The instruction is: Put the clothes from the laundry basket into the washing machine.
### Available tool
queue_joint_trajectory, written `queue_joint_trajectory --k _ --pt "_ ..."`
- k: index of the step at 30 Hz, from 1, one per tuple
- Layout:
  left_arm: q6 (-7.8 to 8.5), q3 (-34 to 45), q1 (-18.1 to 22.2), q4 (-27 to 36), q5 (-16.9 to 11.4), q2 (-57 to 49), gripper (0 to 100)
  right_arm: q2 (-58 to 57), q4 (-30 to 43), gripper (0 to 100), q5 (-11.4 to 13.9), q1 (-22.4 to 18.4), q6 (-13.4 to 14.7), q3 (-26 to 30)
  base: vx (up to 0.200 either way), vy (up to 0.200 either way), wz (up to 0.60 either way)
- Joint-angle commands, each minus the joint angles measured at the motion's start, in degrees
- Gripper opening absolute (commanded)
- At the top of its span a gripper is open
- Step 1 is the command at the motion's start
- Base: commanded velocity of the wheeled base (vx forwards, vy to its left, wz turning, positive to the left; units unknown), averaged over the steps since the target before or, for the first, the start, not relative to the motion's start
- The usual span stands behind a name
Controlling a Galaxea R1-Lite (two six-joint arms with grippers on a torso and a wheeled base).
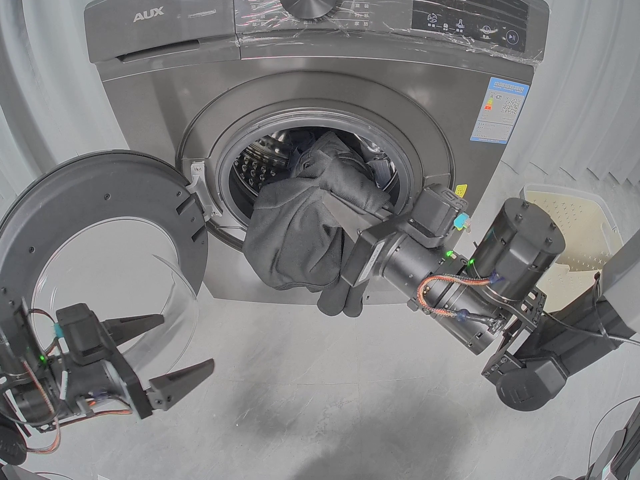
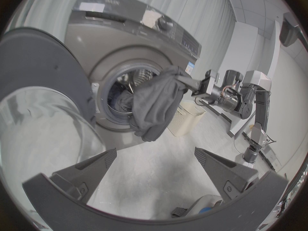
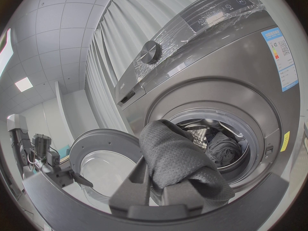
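Observation:
The grey washing machine (image 1: pixel 167 95) stands with its round door (image 1: pixel 100 195) swung out to the left. A dark grey garment (image 1: pixel 293 235) hangs in front of the drum opening. My right gripper (image 1: pixel 337 211) is shut on its upper part just in front of the opening; the cloth bunches between the fingers (image 3: pixel 160 180) in the right wrist view. More dark clothes (image 3: pixel 223 148) lie inside the drum. My left gripper (image 1: pixel 187 341) is open and holds nothing, low in front of the door glass, well left of the garment (image 2: pixel 154 103).
The cream laundry basket (image 1: pixel 587 228) stands on the floor to the right of the machine, behind my right arm. The open door takes up the space on the left. Bare grey floor lies in front of the machine.

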Motion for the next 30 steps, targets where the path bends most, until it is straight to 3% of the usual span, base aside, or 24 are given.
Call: queue_joint_trajectory --k 1,4,12,16,30 --pt "-0.31 -5.9 -3.1 -3.0 -2.0 15.0 100 0.1 0.4 0 0.3 -0.5 -0.1 -1.8 0.0 0.0 0.0" --pt "-1.71 -7.9 -3.2 -4.7 -2.6 19.1 100 0.0 0.4 0 0.2 -0.5 -0.1 -1.9 0.0 0.0 0.0" --pt "-2.33 -10.1 -3.9 -10.4 -3.4 26.9 100 0.0 0.3 0 -0.1 -0.1 -0.1 -1.9 0.0 0.0 0.0" --pt "-6.02 -12.8 -4.0 -13.7 -4.5 30.7 100 0.0 0.2 0 -0.1 0.1 -0.1 -2.1 0.0 0.0 0.0" --pt "-6.72 -21.1 -3.2 -15.4 -4.4 40.7 100 0.4 -0.5 0 -0.2 0.9 -0.2 -2.3 0.0 0.0 0.0"
